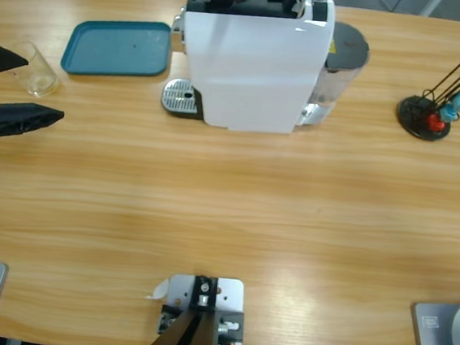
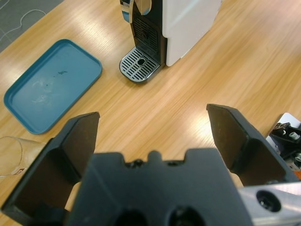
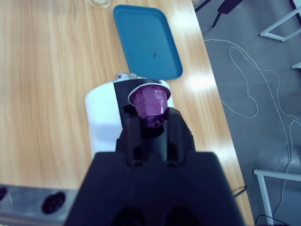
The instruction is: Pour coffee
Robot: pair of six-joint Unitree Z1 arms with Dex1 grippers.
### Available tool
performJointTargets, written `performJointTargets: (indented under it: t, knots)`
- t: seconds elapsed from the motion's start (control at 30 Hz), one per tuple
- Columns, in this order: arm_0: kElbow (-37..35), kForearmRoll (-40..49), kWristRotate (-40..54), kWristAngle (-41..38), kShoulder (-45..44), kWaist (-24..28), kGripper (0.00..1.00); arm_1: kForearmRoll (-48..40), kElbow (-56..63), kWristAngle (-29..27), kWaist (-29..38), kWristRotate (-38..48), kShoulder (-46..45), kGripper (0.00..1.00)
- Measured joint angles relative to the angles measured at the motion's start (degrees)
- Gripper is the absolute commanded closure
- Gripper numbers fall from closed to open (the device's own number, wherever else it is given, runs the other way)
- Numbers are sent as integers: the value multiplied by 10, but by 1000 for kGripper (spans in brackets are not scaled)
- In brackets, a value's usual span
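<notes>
Closest to the lens in the right wrist view, the right gripper (image 3: 151,123) has its black jaws closed on a small purple coffee capsule with a white rim (image 3: 150,102), held just above the top of the tall white coffee machine (image 3: 101,117). If the capsule is tilted or off the slot when let go, I judge it could jam or roll off the machine's top onto the long wooden table (image 1: 225,221). Only this view shows the capsule clearly; from above just a purple scrap shows at the machine's top edge. Further out, the left gripper (image 2: 153,136) hangs empty with jaws spread wide, and its view shows the round silver drip grille (image 2: 139,65), which is bare, so anything brewed now would run onto it. No coffee is visible anywhere yet. Beyond lie the teal rectangular plastic tray (image 1: 117,47) and the empty clear glass cup (image 1: 34,70) near the left jaws, and far off a black capsule stand (image 1: 424,116).
</notes>
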Motion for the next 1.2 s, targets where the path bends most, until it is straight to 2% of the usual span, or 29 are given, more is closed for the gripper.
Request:
performJointTargets:
  t: [0.27, 0.3, 0.37, 0.4, 0.43, 0.5, 0.77, 0.93, 0.97, 1.03, 1.07, 1.1, 1.2]
  knots:
    - [2, 0, 0, 0, 0, 0, 0, 1, 6, 0, 0, 0, 2, 1000]
    - [2, 0, 0, 0, 0, 0, 0, 1, 6, 0, 0, 0, 2, 927]
    - [3, 0, 0, 0, 0, 0, 0, 1, 6, 0, 0, 0, 2, 301]
    - [3, 0, 0, 0, 0, 0, 0, 1, 6, 0, 0, 0, 2, 137]
    - [3, 0, 0, 0, 0, 0, 0, 1, 6, -1, 0, 0, 2, 35]
    - [5, 0, 0, 0, 0, 0, 0, 1, 6, -11, 1, 0, 2, 0]
    - [9, 0, 0, 0, 0, 0, 0, -2, 7, -29, 8, 20, 2, 12]
    - [10, 0, 0, 0, 0, 0, 0, -4, 4, -30, 10, 21, -1, 150]
    - [10, 0, 0, 0, 0, 0, 0, -4, 4, -30, 11, 22, -2, 266]
    - [10, 0, 0, 1, 0, 0, 0, -4, 1, -30, 17, 29, -4, 664]
    - [10, 0, 0, 2, 0, 0, 0, -4, -3, -28, 24, 36, -6, 918]
    - [10, 0, 0, 3, 0, 0, 0, -4, -8, -26, 31, 47, -9, 1000]
    - [10, 0, 0, 12, -1, 0, 0, 18, -24, -19, 52, 107, -25, 1000]
